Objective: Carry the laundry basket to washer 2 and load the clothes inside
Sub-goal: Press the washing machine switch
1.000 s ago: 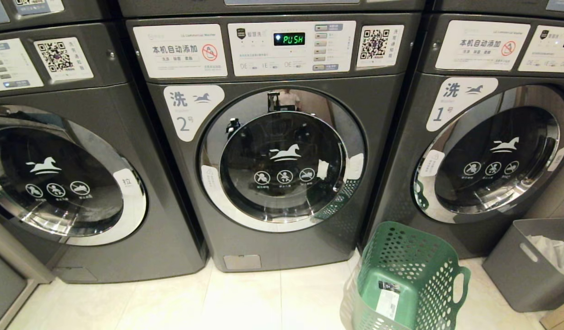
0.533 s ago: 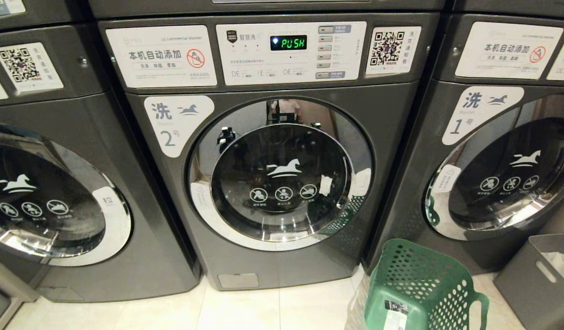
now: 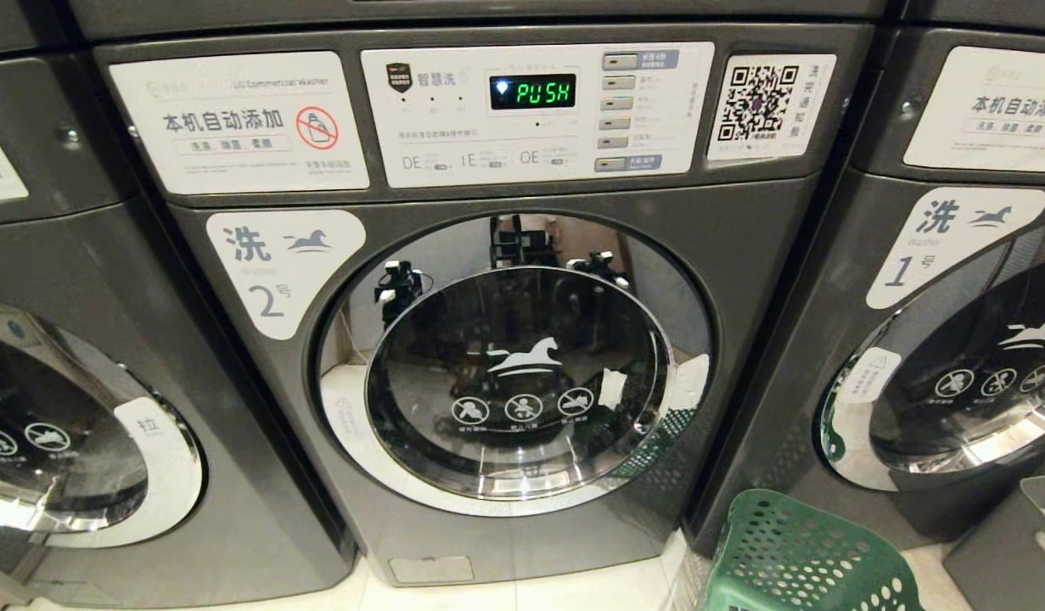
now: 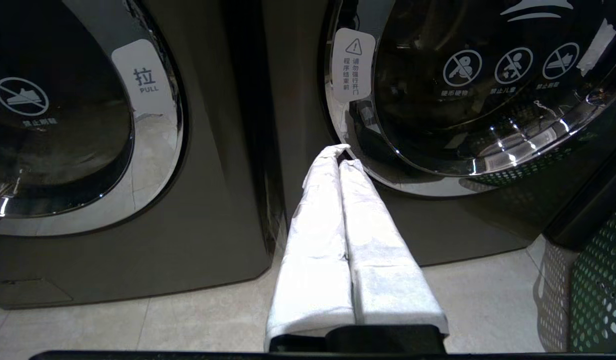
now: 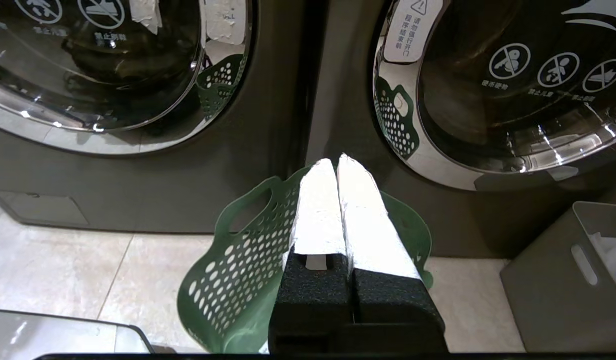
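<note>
At the centre of the head view I face washer 2 (image 3: 505, 339), door shut, the laundry basket (image 3: 806, 556) at lower right, both my left gripper (image 4: 344, 155) and right gripper (image 5: 337, 162) pressed together, empty, presumably parked before opening.

- Three dark grey front-load washers stand side by side: washer 2 (image 3: 505, 339) in the middle, washer 1 (image 3: 955, 339) on one side, a third washer (image 3: 81, 407) on the other.
- One green laundry basket (image 3: 794, 560) on the floor.
- One grey bin (image 5: 563, 280).
- Two grippers: left gripper (image 4: 344, 156), right gripper (image 5: 336, 161).
- One lit "PUSH" display (image 3: 532, 92).
</note>
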